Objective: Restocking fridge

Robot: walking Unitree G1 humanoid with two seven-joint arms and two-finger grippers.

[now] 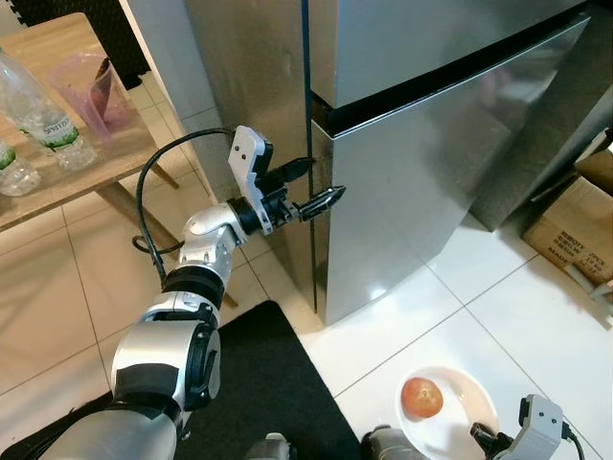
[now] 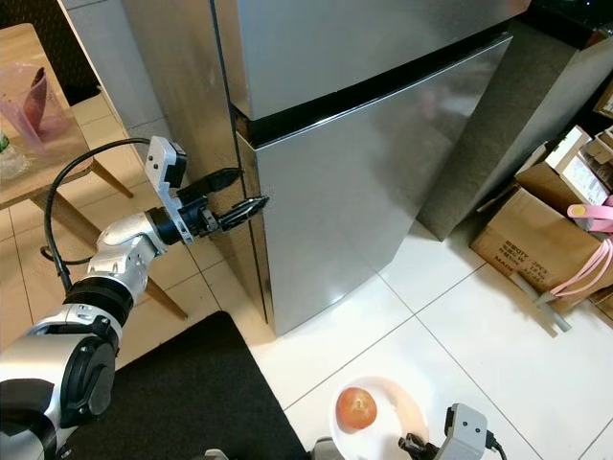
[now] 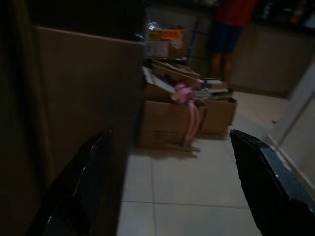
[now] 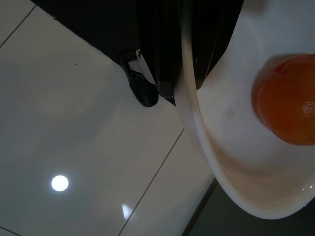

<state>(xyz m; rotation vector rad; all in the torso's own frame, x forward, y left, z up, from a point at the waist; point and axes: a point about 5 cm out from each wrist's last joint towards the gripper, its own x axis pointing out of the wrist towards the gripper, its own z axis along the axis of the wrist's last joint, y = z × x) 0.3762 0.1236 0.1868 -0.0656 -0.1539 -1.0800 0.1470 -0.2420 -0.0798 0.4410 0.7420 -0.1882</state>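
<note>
The left gripper [image 1: 314, 184] is spread wide at the fridge [image 1: 431, 163] door's left edge, one finger on each side, nothing clenched. Below the fridge, one white plate [image 1: 469, 422] with one tomato [image 1: 421, 397] is carried by the right gripper [image 1: 490, 439], fingers on its rim.
</note>
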